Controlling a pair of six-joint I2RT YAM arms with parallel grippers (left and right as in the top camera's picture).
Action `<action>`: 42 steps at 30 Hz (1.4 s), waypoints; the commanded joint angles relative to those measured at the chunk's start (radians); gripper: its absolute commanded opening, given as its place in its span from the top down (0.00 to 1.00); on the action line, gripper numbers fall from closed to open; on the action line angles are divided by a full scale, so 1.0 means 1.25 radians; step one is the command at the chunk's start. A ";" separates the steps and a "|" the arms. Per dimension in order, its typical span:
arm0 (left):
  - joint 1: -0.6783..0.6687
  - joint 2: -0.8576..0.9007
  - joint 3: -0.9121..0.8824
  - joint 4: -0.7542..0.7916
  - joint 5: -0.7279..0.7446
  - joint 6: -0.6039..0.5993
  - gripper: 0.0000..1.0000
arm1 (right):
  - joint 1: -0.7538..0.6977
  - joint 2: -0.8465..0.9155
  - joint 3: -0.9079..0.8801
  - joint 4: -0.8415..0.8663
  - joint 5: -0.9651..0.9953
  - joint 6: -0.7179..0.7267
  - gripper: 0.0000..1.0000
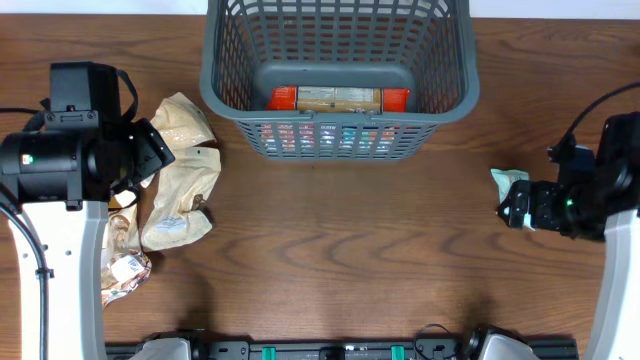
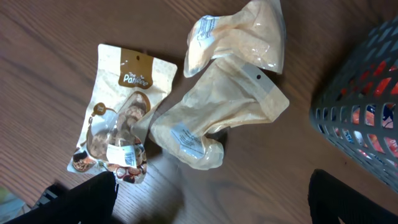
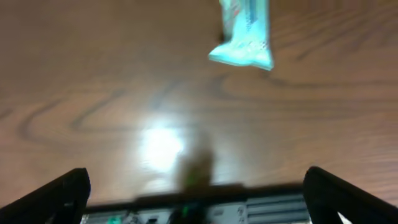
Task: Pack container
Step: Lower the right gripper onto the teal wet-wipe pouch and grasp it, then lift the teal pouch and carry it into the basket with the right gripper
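The container (image 1: pixel 335 125) is a large dark grey slotted basket at the back middle of the table; its corner shows in the left wrist view (image 2: pixel 367 112). An orange and beige packet (image 1: pixel 337 98) lies inside it. My left gripper (image 2: pixel 211 199) is open and empty above the wood, just short of two beige pouches (image 2: pixel 217 118) (image 2: pixel 239 34) and a cream-and-brown snack pouch (image 2: pixel 121 112). My right gripper (image 3: pixel 202 199) is open and empty, with a teal packet (image 3: pixel 245 31) lying on the table ahead of it, also seen overhead (image 1: pixel 503 180).
The left pouches lie in a cluster left of the basket (image 1: pixel 180 190). The left arm (image 1: pixel 70 160) stands over them. The right arm (image 1: pixel 590 200) is near the right edge. Black rails (image 1: pixel 340 350) run along the front edge.
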 commanded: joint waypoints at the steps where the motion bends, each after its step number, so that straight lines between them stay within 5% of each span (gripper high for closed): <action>1: 0.004 0.005 -0.001 -0.005 -0.003 0.013 0.12 | -0.015 0.010 -0.059 0.078 0.031 -0.050 0.01; 9: 0.004 0.005 -0.001 -0.005 -0.003 0.013 0.13 | -0.015 0.164 -0.115 0.244 0.008 -0.214 0.01; 28: 0.004 0.005 -0.001 -0.002 -0.003 0.013 0.13 | -0.016 0.500 -0.115 0.432 0.044 -0.213 0.04; 33: 0.004 0.005 -0.001 0.004 -0.003 0.013 0.13 | -0.016 0.526 -0.115 0.453 0.061 -0.214 0.12; 42: 0.004 0.005 -0.001 0.010 -0.003 0.013 0.13 | -0.016 0.553 -0.116 0.483 0.065 -0.213 0.41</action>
